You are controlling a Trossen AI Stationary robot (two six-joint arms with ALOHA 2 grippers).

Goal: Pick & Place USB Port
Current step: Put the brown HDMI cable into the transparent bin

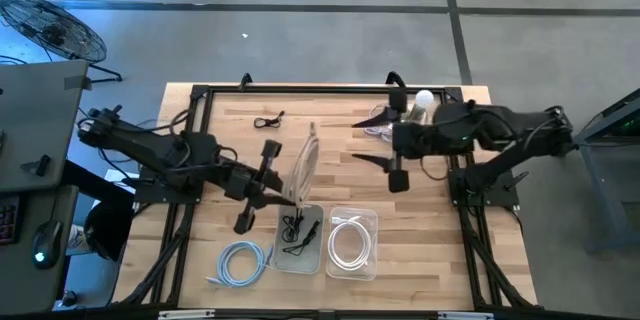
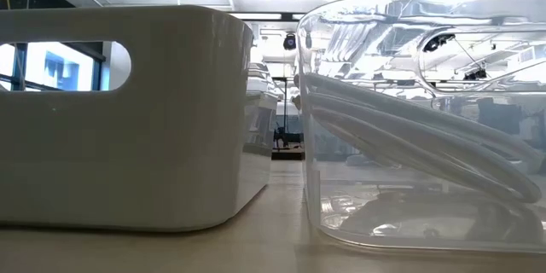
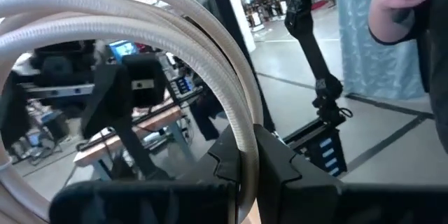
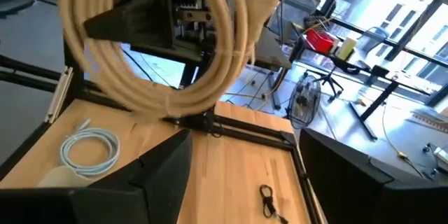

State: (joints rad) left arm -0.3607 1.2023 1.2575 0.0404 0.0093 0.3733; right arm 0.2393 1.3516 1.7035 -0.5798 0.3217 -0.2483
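Note:
A cream-white USB cable wound into a coil point(image 1: 305, 165) stands upright, edge-on in the high view, and fills the left wrist view point(image 3: 140, 14). My left gripper point(image 1: 285, 195) is shut on it, just beyond the far rim of a white bin point(image 1: 300, 250) holding a black cable. The right wrist view shows the coil point(image 4: 210, 63) in front of my right gripper point(image 4: 241, 175). My right gripper point(image 1: 365, 140) is open, level, to the right of the coil, and touches nothing. My left gripper pinches the coil's bundled strands point(image 3: 241, 136) between its two fingers point(image 3: 280, 164), coming level from the table's left. It has the coil at its near, lower part point(image 1: 292, 198). The coil stands upright, lifted clear of the table.
A clear tub point(image 1: 352, 242) with a white cable sits right of the white bin. In the low view a white bin point(image 2: 128, 111) and a clear tub point(image 2: 426, 119) fill the foreground. A light-blue cable coil point(image 1: 240, 262) lies near the near edge. A small black cable point(image 1: 268, 118) lies far left.

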